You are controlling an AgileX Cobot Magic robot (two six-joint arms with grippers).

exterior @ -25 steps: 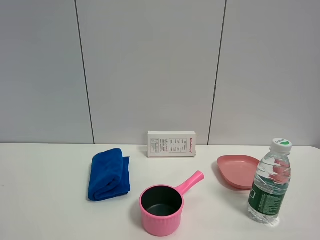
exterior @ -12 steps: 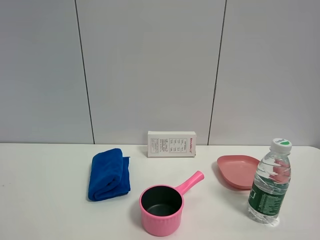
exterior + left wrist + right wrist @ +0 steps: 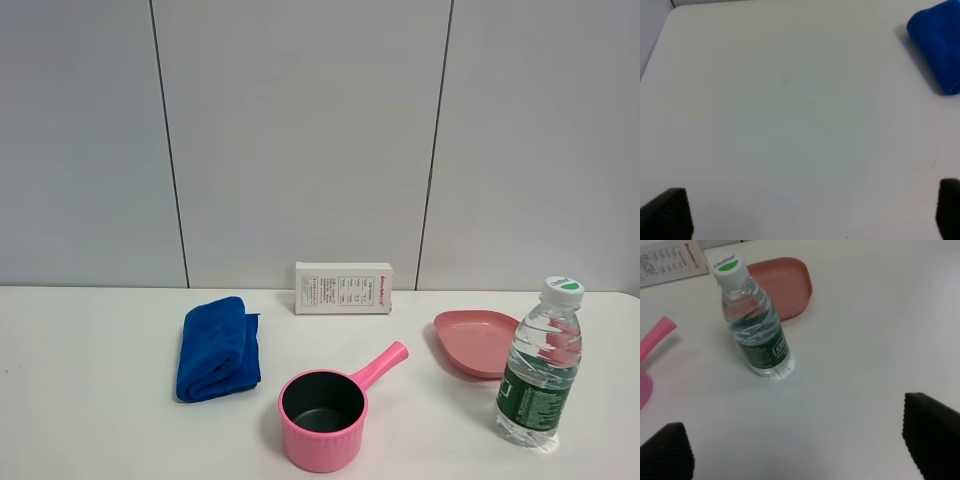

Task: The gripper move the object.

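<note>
Approach step, nothing gripped yet. The bottle (image 3: 541, 364) is stood upright nr the table's right edge, beside the pink plate (image 3: 476, 342). Right gripper (image 3: 800, 440) is held apart, short of it; closing in is needed. Left gripper (image 3: 805, 212) also apart, idle.

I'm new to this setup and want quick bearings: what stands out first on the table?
The pink pot with its dark inside sits front and centre, handle pointing back right toward the pink plate. A clear water bottle stands upright at the right, just in front of that plate, and a folded blue cloth lies at the left. A white box rests against the wall behind them.
</note>
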